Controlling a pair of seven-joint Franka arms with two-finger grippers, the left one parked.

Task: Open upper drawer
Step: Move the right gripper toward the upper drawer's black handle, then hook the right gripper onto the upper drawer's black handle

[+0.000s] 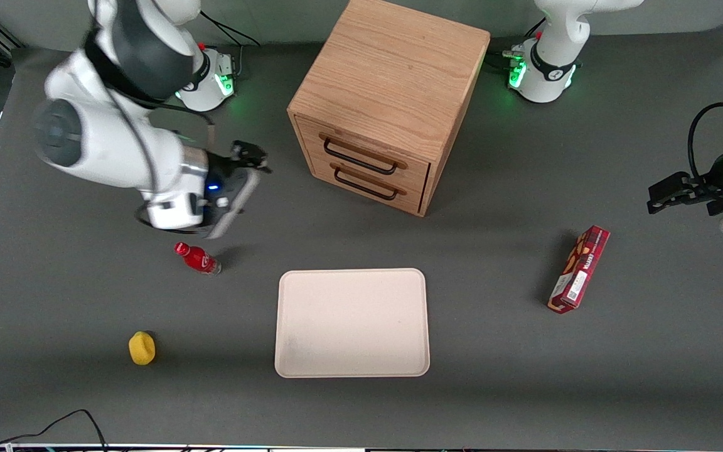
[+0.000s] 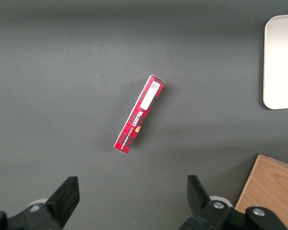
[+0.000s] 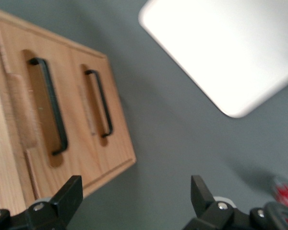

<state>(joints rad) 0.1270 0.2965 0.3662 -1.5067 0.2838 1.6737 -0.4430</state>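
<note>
Near the cabinet's 9 o'clock | hand (image 1: 250,164) wide, empty | faces upper drawer (image 1: 361,150) front, lining up on handle (image 3: 50,106) | drawer closed

The front camera looks steeply down over the whole table (image 1: 54,389). Both wrist cameras sit closer; the gripper (image 3: 134,201) one shares cabinet (image 3: 19,120) and tray (image 3: 230,52).

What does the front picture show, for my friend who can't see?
A wooden cabinet's upper drawer is shut, and the robot's gripper hovers beside it, not touching. Nearer the camera lie a pale tray, red bottle, yellow thing and red box.
</note>
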